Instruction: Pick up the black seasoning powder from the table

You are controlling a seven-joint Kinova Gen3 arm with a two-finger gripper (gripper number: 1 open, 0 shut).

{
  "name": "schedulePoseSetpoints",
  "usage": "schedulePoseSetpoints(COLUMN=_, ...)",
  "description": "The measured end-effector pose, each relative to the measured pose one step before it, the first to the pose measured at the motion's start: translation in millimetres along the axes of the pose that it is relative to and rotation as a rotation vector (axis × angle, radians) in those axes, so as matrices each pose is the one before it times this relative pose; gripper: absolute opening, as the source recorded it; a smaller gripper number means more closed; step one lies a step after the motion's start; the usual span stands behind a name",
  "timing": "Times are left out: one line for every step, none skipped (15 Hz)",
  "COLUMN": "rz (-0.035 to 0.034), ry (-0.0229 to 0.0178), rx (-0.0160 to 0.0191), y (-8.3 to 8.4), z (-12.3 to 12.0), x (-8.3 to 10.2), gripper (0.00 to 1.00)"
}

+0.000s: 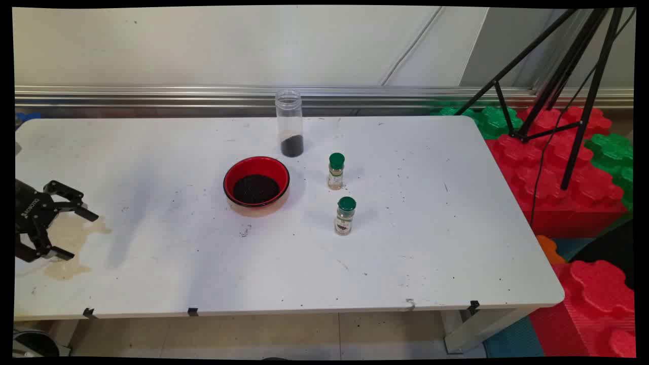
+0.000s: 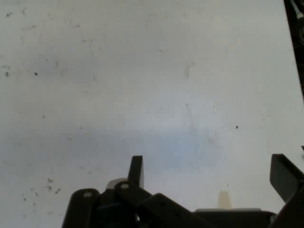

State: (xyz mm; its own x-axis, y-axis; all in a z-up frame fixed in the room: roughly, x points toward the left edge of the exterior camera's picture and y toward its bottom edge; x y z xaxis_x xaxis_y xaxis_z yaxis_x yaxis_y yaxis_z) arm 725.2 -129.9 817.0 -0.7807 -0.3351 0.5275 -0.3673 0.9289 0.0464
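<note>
My black two-finger gripper [image 1: 78,234] sits at the frame's left edge, jaws spread wide and empty over its tan shadow [image 1: 68,243] on the white tabletop [image 1: 431,253]. Nearest, toward centre, is a red bowl of dark grains [image 1: 256,183], well apart; a clear plastic jar [image 1: 289,123] and two green-capped glass spice bottles [image 1: 336,171] lie beyond.

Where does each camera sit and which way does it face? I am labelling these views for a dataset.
Main view: fixed above the table's near side, looking down across the white table to the wall; the open gripper shows at the left edge.
Hand view: on the hand, looking along the gripper at bare tabletop; its linkage and two spread fingers show.
Shared: the gripper and the table.
</note>
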Motion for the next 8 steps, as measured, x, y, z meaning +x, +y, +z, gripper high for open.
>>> schedulePoseSetpoints(rz=-0.00288, ry=0.00021, rx=0.00450, y=-0.75, z=0.00, x=0.69, gripper=1.00)
schedulePoseSetpoints(rz=-0.00458, ry=0.00125, rx=0.00539, y=-1.17, z=0.36, x=1.30, gripper=1.00)
schedulePoseSetpoints(rz=-0.00435, ry=0.00167, rx=0.00592, y=-1.14, z=0.45, x=1.47, gripper=1.00)
schedulePoseSetpoints(rz=-0.00417, ry=0.00213, rx=0.00593, y=-1.16, z=0.48, x=1.57, gripper=1.00)
schedulePoseSetpoints(rz=-0.00512, ry=0.00365, rx=0.00790, y=-1.76, z=0.73, x=2.26, gripper=1.00)
schedulePoseSetpoints(rz=-0.00516, ry=0.00433, rx=0.00848, y=-1.93, z=0.83, x=2.39, gripper=1.00)
schedulePoseSetpoints(rz=-0.00497, ry=0.00561, rx=0.00961, y=-2.48, z=1.05, x=2.78, gripper=1.00)
schedulePoseSetpoints(rz=-0.00460, ry=0.00562, rx=0.00921, y=-2.36, z=1.09, x=2.48, gripper=1.00)
